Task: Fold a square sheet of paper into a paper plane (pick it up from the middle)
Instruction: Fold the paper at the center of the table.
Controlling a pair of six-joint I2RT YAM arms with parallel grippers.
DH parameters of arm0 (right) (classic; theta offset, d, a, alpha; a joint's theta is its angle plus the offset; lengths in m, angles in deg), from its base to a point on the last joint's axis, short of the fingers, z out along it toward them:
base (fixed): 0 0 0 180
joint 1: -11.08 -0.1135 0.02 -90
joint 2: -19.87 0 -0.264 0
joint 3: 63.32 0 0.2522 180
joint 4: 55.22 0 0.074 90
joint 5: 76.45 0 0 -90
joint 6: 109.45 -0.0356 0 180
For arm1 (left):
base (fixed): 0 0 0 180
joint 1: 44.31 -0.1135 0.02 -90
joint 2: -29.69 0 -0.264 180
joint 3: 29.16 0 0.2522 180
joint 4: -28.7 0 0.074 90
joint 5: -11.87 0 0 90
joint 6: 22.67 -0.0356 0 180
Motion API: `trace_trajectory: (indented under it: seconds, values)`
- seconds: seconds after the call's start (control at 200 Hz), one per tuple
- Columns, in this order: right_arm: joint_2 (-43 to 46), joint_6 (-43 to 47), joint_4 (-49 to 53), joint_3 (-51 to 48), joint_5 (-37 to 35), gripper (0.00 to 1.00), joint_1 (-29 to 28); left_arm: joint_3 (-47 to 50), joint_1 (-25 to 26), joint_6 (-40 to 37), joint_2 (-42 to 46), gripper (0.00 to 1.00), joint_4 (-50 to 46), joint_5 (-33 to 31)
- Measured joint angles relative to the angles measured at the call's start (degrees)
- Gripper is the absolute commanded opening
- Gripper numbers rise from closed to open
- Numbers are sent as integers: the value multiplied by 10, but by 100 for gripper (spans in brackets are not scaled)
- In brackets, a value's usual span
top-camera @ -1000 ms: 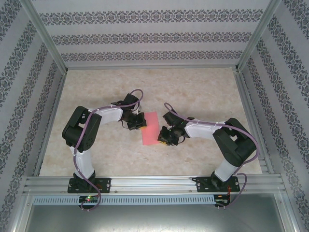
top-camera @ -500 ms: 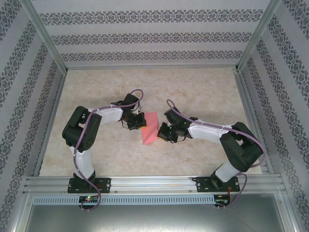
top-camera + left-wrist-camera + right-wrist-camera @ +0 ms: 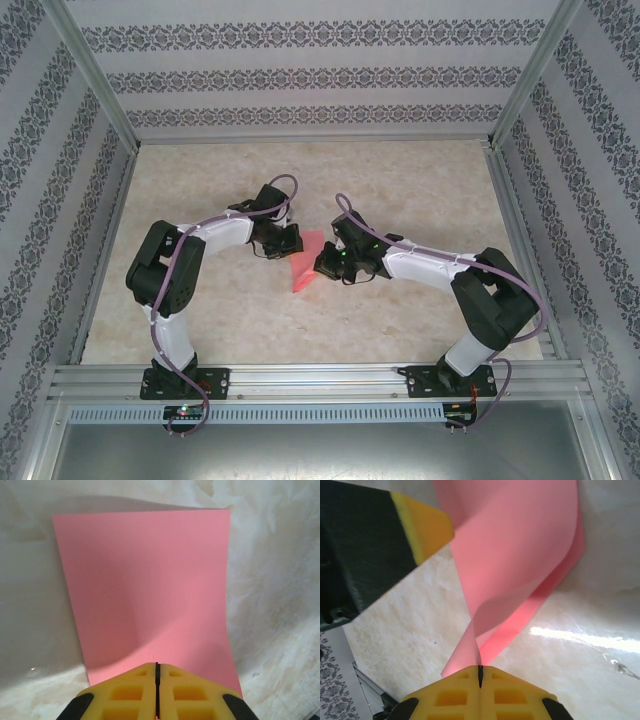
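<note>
The square sheet of paper (image 3: 304, 268) is at the middle of the marbled worktop (image 3: 420, 200), between the two arms, and only the right fingers grip it. The left fingers (image 3: 290, 243) are together over its left, farther edge. In the left wrist view the yellow tips (image 3: 155, 671) meet with no gap, and the pink sheet (image 3: 150, 580) lies beneath and beyond them. From there it spreads away as a broad, smooth, slightly bowed panel whose far edge is straight. The right fingers (image 3: 325, 263) are closed on the opposite side. In the right wrist view their tips (image 3: 479, 672) pinch a narrow corner of the sheet (image 3: 520, 550). The paper rises from that corner, curls over itself, with a bright pink part of the sheet showing below. One yellow-and-black tip of the left fingers (image 3: 422, 527) shows at the upper left of that view, close to the paper. From above, the visible paper is a slim wedge. Its long axis runs from far to near and leans a little left, and its point faces the near edge of the worktop. The wider end lies between the two sets of fingers.
</note>
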Motion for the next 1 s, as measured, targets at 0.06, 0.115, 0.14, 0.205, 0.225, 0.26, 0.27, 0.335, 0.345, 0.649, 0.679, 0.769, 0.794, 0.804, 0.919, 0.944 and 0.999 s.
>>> trace_trajectory:
  seconds: [0.06, 0.115, 0.14, 0.205, 0.225, 0.26, 0.27, 0.335, 0.345, 0.649, 0.679, 0.769, 0.794, 0.804, 0.919, 0.944, 0.999]
  values:
    - [0, 0, 14, 1, 0, 0, 0, 0, -1, 0, -2, 9, 0, 3]
    - [0, 0, 28, 2, 0, 0, 0, 0, -1, 0, -6, 8, 0, 4]
    - [0, -1, 35, 2, 0, 0, 0, 0, -1, 0, -9, 8, 0, 5]
    - [0, -2, 55, 2, 0, 0, 0, 0, -1, 0, -17, 8, 0, 8]
    - [1, -3, 61, 2, 0, 0, 0, 0, -1, 0, -20, 7, 0, 10]
    - [1, -3, 71, 2, 0, 0, 0, 1, -1, 0, -25, 7, 0, 12]
    - [1, -3, 75, 2, 1, 0, 0, 1, -1, 0, -26, 7, 0, 14]
    - [1, -4, 94, 2, 2, 0, 0, 3, -1, 0, -28, 7, 0, 16]
    - [1, -4, 97, 2, 2, 0, -1, 4, -1, 0, -28, 7, 0, 17]
    - [0, -5, 144, 19, 3, 0, -11, 60, 16, 0, 35, 7, 9, 43]
    - [0, -5, 146, 21, 3, 0, -11, 65, 23, 0, 42, 7, 12, 45]
    - [0, -5, 149, 24, 3, 0, -11, 82, 45, 2, 55, 6, 18, 49]
    - [0, -5, 150, 24, 3, 0, -11, 86, 49, 2, 55, 6, 19, 51]
    - [0, -5, 151, 24, 2, 0, -11, 87, 51, 3, 55, 6, 19, 51]
    - [0, -5, 154, 24, 2, 0, -11, 97, 65, 5, 50, 5, 18, 57]
    - [0, -5, 154, 24, 2, 0, -11, 97, 66, 5, 47, 5, 18, 58]
    - [0, -6, 154, 24, 2, 0, -11, 97, 70, 4, 41, 5, 18, 59]
